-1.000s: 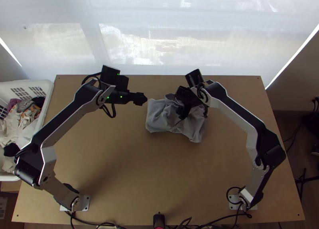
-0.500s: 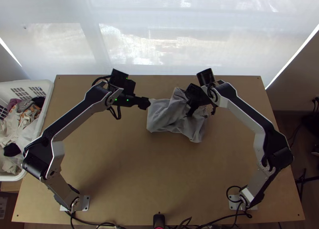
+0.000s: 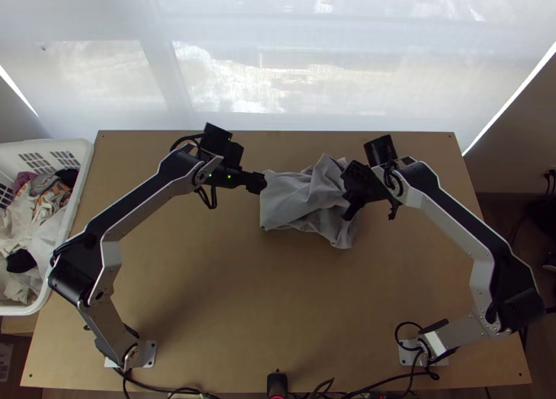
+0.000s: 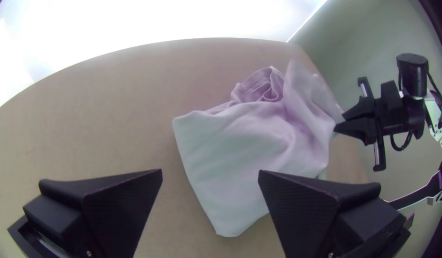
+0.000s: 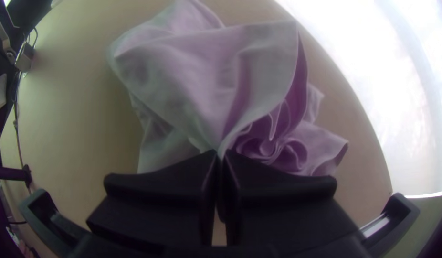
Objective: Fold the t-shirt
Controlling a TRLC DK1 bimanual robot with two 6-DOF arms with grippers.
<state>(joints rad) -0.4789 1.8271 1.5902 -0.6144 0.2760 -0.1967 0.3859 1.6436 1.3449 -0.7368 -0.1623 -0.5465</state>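
Grey t-shirt (image 3: 295,197) lies part flat, part bunched on the table (image 3: 229,302), pinched in the jaws of the right gripper (image 5: 222,153); the left gripper (image 4: 210,172), beside it, has open jaws. Spreading appears in hand; the next move likely calls for a gentle outward pull.

The shirt (image 3: 295,199) is showing soft, matt cloth with a wrinkled surface. The table (image 3: 229,295) is looking like smooth wood — dull rather than glossy. The arm links (image 3: 110,253) are showing satiny silver metal. The left gripper (image 3: 263,183) is presenting matt black fingers (image 4: 307,205), finely ridged. The basket (image 3: 85,152) is looking like smooth plastic — the window covering (image 3: 347,149), thin, sheer fabric.
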